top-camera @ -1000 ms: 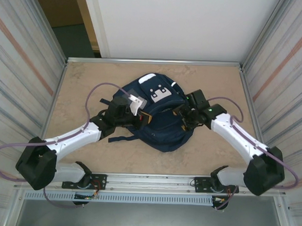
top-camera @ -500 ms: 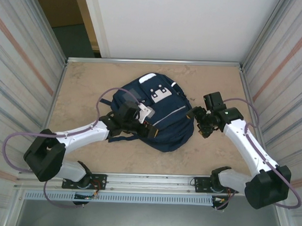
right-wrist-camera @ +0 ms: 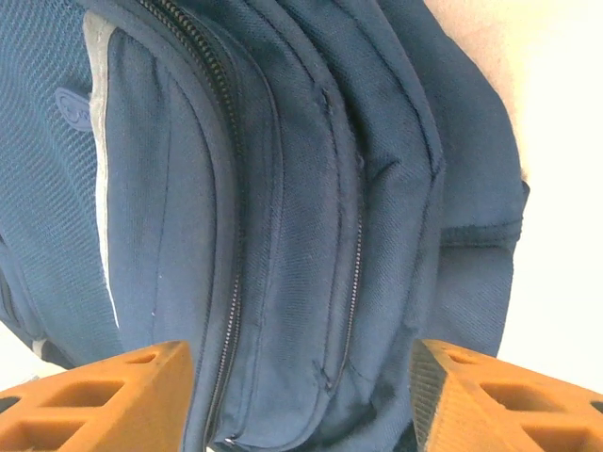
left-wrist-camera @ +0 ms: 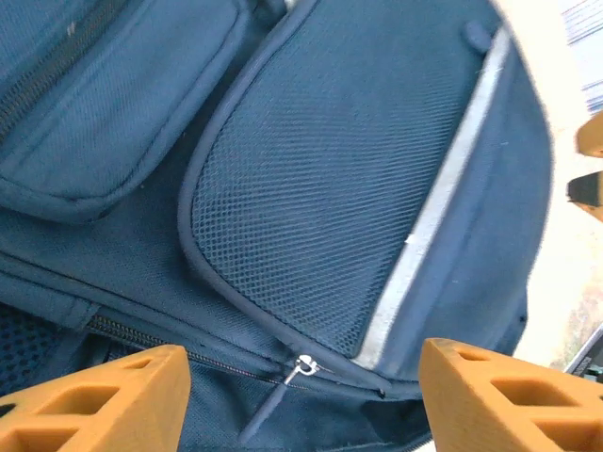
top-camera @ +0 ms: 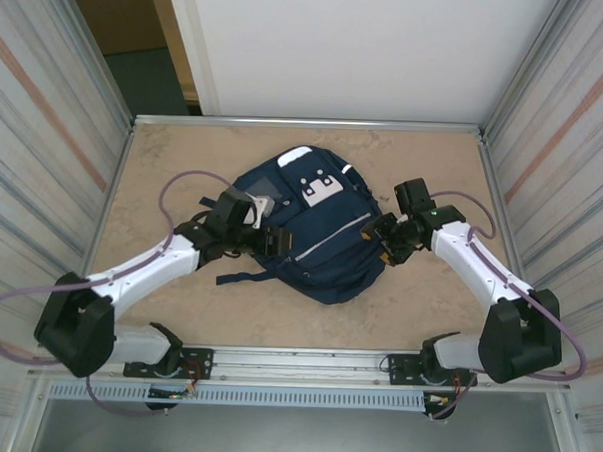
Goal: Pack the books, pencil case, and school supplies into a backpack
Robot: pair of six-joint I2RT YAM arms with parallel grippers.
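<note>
The navy backpack (top-camera: pixel 316 232) lies flat in the middle of the table, white patches facing up. My left gripper (top-camera: pixel 269 240) hovers over its left side with the jaws open. In the left wrist view my left gripper (left-wrist-camera: pixel 306 405) straddles a closed zipper, and the silver zipper pull (left-wrist-camera: pixel 303 367) lies untouched between the orange fingers (left-wrist-camera: pixel 104 400). My right gripper (top-camera: pixel 389 240) is at the pack's right edge, open. In the right wrist view my right gripper (right-wrist-camera: pixel 301 400) spans the pack's side zippers (right-wrist-camera: pixel 350 282), gripping nothing. The books, pencil case and school supplies are out of view.
Corrugated metal walls (top-camera: pixel 56 125) close in the beige table (top-camera: pixel 164 170) on the left and right. A dark strap (top-camera: pixel 241 276) trails from the pack toward the left. The arms' mounting rail (top-camera: pixel 295 364) runs along the front.
My left gripper has opened and slid back left over the pack. The right gripper pulled away to the right, then returned to the pack's right edge with its jaws somewhat narrower.
</note>
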